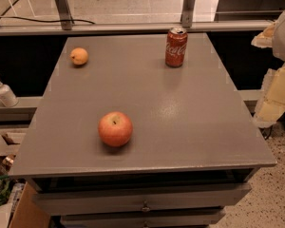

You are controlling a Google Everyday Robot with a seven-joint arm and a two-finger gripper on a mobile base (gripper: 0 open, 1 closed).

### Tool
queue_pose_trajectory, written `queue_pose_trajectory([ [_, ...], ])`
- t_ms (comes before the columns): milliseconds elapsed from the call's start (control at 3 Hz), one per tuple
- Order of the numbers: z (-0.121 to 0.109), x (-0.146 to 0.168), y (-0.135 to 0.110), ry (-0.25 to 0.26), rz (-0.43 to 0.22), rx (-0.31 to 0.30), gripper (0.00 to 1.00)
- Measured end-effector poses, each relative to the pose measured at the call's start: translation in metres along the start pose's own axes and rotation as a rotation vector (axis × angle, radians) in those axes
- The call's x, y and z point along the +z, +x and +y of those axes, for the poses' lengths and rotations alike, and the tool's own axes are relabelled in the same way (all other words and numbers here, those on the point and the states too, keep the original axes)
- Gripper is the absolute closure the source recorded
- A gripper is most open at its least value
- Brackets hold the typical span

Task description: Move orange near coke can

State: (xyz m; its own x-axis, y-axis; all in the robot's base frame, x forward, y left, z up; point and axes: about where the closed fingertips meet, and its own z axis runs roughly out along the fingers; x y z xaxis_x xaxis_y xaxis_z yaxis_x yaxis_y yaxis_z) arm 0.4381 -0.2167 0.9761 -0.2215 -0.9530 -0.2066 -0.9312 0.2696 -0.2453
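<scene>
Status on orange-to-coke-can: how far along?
Done: nothing yet. The orange sits at the far left of the table, and the coke can stands upright at the far right, well apart. In hand: nothing. The gripper is at the right edge of view, off the table, away from the orange. Left: reach the orange, grasp it, carry it across and set it beside the can. An apple lies near the front.

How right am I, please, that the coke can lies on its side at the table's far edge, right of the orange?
Not quite: the camera view shows the coke can standing upright there, right of the orange; the pincer hangs right of the table.
</scene>
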Motion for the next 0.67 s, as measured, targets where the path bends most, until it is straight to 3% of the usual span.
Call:
queue_pose_trajectory([
  [333, -0.001, 0.000, -0.002, 0.007, -0.012, -0.006, 0.00],
  [667, 0.000, 0.016, -0.002, -0.003, -0.068, -0.004, 0.00],
])
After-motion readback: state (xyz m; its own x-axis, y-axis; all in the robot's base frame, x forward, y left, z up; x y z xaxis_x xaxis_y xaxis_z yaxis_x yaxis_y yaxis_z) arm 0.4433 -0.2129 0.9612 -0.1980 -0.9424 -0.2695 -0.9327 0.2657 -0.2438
